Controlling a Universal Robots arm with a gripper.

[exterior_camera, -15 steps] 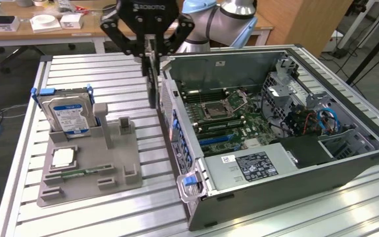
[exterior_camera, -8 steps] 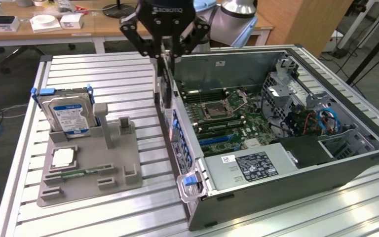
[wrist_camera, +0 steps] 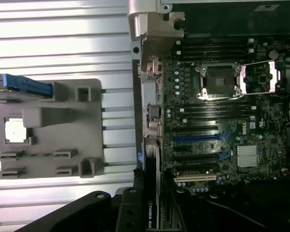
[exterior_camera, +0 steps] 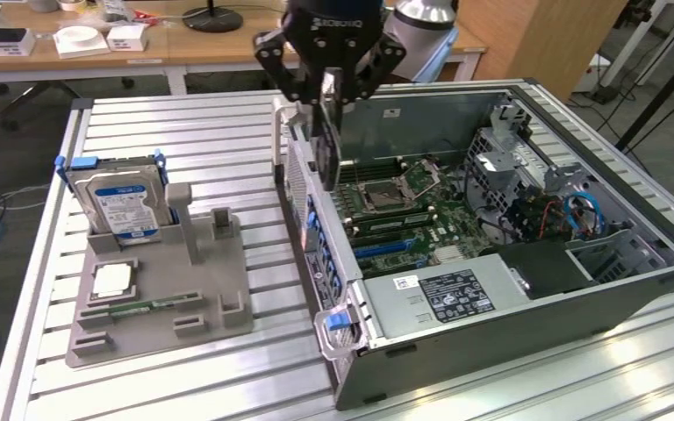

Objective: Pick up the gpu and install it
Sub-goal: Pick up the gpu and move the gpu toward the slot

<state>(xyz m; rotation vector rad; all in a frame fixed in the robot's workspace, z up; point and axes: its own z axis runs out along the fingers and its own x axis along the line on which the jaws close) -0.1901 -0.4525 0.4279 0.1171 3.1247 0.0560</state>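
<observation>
My gripper (exterior_camera: pixel 329 88) hangs over the rear wall of the open computer case (exterior_camera: pixel 512 329) and is shut on the gpu (exterior_camera: pixel 326 149). The dark, thin card hangs on edge, its lower end just above the case's rear panel. In the wrist view the gpu (wrist_camera: pixel 153 183) appears edge-on below my gripper (wrist_camera: pixel 146 215), beside the motherboard (wrist_camera: pixel 212 121). It lies close to the row of expansion slots, near the white slot (wrist_camera: pixel 195 178) and the blue slot (wrist_camera: pixel 198 137). The card is above the board, not seated.
A grey fixture tray (exterior_camera: pixel 197 289) lies on the slatted table at the exterior view's left, holding an upright hard drive (exterior_camera: pixel 120 206), a processor chip (exterior_camera: pixel 112 281) and a memory stick (exterior_camera: pixel 138 309). Drive cages and cables (exterior_camera: pixel 548 206) fill the case's far side. Desks stand behind.
</observation>
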